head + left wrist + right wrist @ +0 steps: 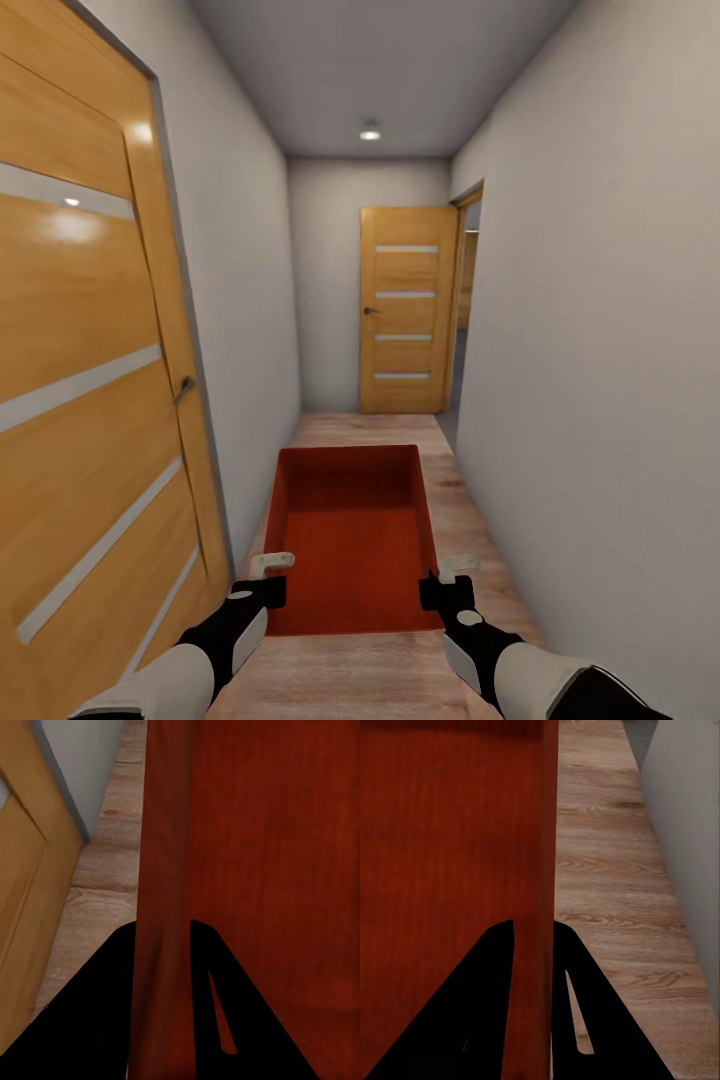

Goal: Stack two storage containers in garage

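1. The robot stands in a narrow corridor with one storage container (352, 530), an orange-red open-top bin, carried out in front between both arms above the light wood plank floor (470, 520).
2. The left pincer (262, 580) is clenched on the bin's left wall and the right pincer (448, 582) on its right wall; gripping opposite sides probably keeps the load level and centred while driving.
3. The left wrist view shows the wall (161, 907) pinched between that pincer's dark fingers (112, 1012), with an orange door (22, 907) close by. The right wrist view shows the same pinch on the right wall (540, 892).
4. The head view adds the route: an open door (405, 310) against the end wall and an opening just right of it (where it leads cannot be told).
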You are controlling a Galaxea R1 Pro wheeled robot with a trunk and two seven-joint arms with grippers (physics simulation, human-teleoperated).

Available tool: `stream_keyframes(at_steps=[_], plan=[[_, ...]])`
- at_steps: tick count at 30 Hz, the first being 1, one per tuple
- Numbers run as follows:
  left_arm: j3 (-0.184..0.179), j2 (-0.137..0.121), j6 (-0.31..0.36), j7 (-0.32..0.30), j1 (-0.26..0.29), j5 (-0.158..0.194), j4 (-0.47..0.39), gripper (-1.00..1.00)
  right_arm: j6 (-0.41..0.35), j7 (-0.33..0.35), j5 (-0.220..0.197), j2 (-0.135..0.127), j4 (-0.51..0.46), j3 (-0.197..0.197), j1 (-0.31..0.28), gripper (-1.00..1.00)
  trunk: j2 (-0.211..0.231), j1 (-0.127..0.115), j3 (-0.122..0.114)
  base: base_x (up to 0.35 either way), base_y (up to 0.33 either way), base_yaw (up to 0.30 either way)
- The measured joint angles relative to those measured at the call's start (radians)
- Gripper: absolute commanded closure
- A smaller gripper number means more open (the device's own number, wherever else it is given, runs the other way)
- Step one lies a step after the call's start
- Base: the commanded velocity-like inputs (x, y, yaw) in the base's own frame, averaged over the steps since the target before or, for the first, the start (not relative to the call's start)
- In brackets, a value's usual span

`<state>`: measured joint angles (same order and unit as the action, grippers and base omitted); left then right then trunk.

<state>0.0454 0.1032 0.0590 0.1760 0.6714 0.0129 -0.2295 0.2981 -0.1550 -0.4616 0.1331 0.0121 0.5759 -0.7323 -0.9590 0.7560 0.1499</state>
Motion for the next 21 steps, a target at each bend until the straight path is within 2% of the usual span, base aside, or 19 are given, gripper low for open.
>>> stream_keyframes(at_steps=[21], plan=[[0.005,0.0,0.0,-0.001,0.0,-0.005,0.0,1.0,0.0,0.0,-0.001,0.0,0.0,0.001,0.0,1.0,0.0,0.0,0.0,0.321,0.004,0.0]])
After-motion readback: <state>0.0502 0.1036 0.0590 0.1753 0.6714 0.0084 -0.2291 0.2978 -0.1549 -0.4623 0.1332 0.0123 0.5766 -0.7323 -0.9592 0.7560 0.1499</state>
